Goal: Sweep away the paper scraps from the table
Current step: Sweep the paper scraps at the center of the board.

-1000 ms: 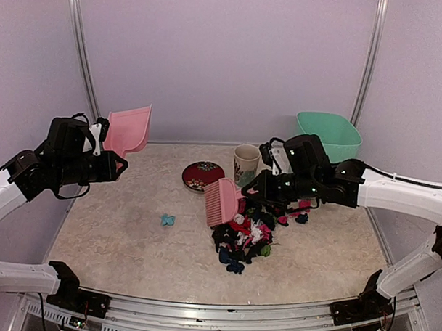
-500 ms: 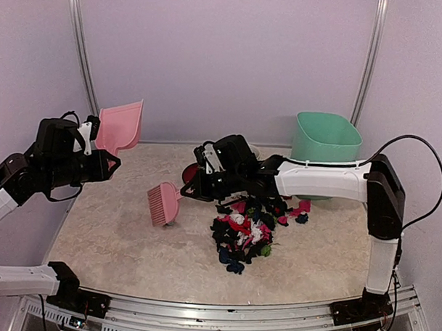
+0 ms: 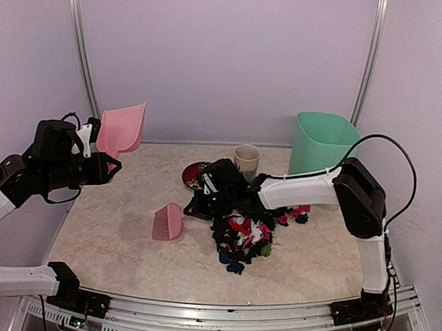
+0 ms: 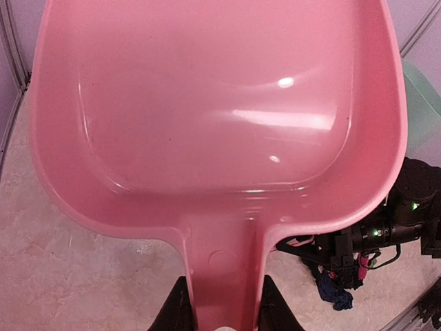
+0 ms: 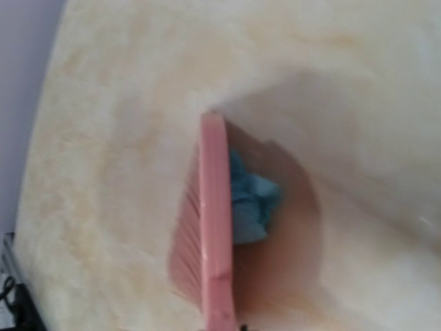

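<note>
Hidden, plate: the right arm (image 3: pixel 304 189) covers part of the red round plate (image 3: pixel 192 172); only its left portion shows in the top view.
Hidden, pile edge: the right wrist overlaps the far-left edge of the paper scraps (image 3: pixel 244 235); what lies under it cannot be made out.
Cut off, left wrist view: the dustpan (image 4: pixel 220 117) fills nearly the whole picture, and its front lip runs out at the top edge.
Hard to make out, right wrist view: blurred; the grip point sits at the bottom edge and barely shows.
Left jaws: closed on the dustpan handle, with a dark finger (image 4: pixel 172 314) on each side; the pan is held in the air over the left side.
Right jaws: closed on the handle of the brush (image 3: pixel 168 222).
Dustpan: glossy pink plastic; a shallow scoop with raised side walls and a narrow handle.
Brush: pink plastic with a flat back and a fan of fine bristles, held low at the tabletop (image 3: pixel 117 242).
Paper scraps: small crumpled bits, mostly black, with red, pink, white, blue and green; heaped right of centre, just right of the brush, with a few more beyond the right arm.
Blue scrap (image 5: pixel 251 200): crumpled, touching the brush back; not visible in the top view.
Tabletop: beige, stone-mottled, matte, with a metal front rail.
Surroundings: a cream cup (image 3: pixel 246 160) stands upright behind the right wrist; a green plastic bin (image 3: pixel 323 140) stands at the far right.
</note>
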